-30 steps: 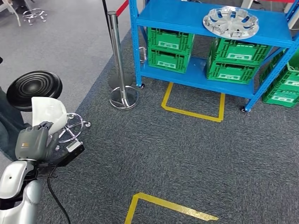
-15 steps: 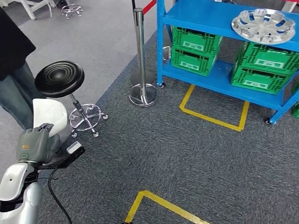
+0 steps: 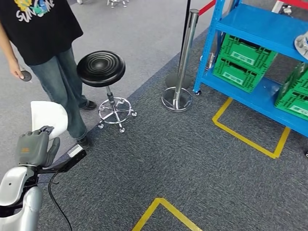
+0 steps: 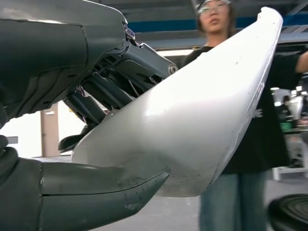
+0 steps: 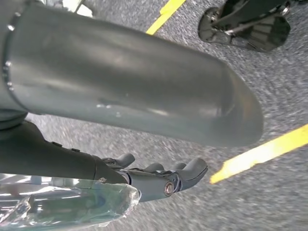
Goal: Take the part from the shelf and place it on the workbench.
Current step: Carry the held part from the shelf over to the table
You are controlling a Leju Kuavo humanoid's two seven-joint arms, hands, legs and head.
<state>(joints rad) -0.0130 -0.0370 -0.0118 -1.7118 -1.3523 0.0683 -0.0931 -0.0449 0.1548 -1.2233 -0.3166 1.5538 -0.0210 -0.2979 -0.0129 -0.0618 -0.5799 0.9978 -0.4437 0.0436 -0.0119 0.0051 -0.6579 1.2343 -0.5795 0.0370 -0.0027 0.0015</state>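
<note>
Carrying: white part (image 3: 49, 115) gripped in left hand (image 3: 34, 148); right hand (image 5: 171, 177) slack, empty; hold level, pass person (image 3: 54, 57) widely.

Silver arm (image 3: 16, 192), grey robot hand (image 3: 34, 148)

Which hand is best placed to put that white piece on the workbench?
Left. The left hand grips the white part; the right hand hangs above the carpet, apparently holding nothing.

Grey carpet floor (image 3: 203, 163), yellow tape lines (image 3: 250, 139), black stool (image 3: 101, 68), blue shelving (image 3: 261, 29).
</note>
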